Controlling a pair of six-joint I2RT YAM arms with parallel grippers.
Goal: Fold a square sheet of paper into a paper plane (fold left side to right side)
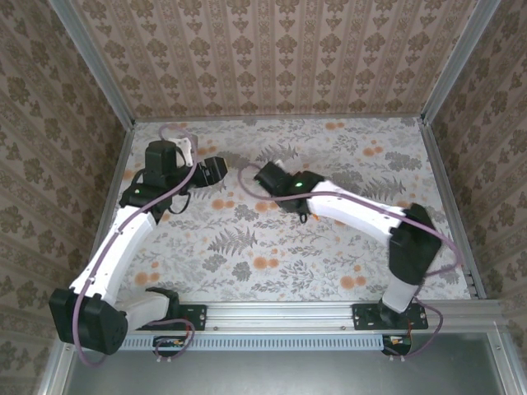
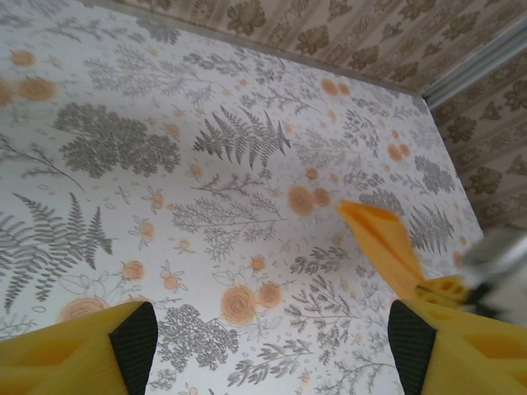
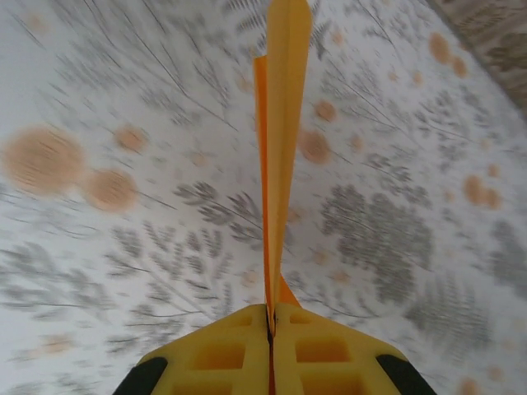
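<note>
Right end effector (image 3: 270, 319) clamps the paper plane (image 3: 282, 107) by one end, holding it up in the air; left end effector (image 2: 272, 341) hangs nearby, jaws apart, free to assist.

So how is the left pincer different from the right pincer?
The left pincer is wide open; the right pincer is shut tight. The left pincer holds nothing; the right pincer pinches the folded orange paper plane. Both are yellow and black.

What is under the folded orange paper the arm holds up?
The grey floral table cover lies beneath it. The right gripper is shut on the narrow folded orange paper, hiding its pinched end.
</note>
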